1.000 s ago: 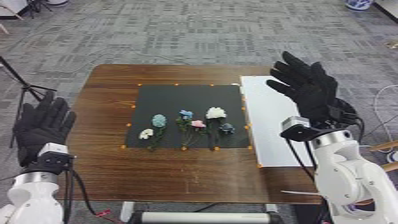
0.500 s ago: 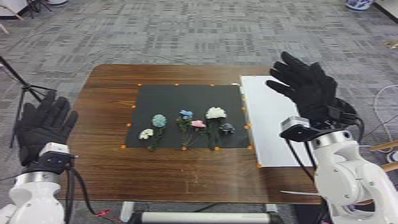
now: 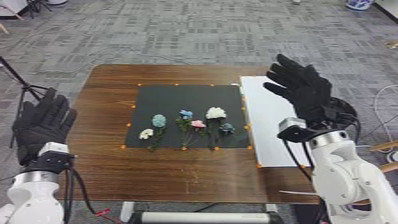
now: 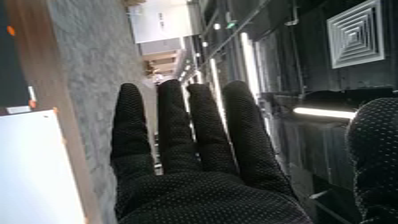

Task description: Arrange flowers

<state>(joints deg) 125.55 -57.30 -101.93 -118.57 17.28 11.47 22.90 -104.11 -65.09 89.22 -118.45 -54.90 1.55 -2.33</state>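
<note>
Six flowers (image 3: 186, 114) lie in a loose row on the near part of the black mat (image 3: 178, 96), stems pointing roughly toward its near edge. From the left come a small white bloom (image 3: 147, 133), a pale teal bloom (image 3: 159, 120), a blue bloom, a pink bloom (image 3: 198, 124), a large white bloom (image 3: 215, 113) and a dusky blue bloom (image 3: 226, 128). Orange dots (image 3: 123, 146) mark the mat's border. To its right, a white board (image 3: 266, 112) lies on the brown table (image 3: 115, 175). The right hand (image 3: 306, 95) is open and empty at the right, fingers extended, thumb spread apart. At the left side, the left hand (image 3: 43, 127) is also open and empty, fingers pointing toward the far side.
</note>
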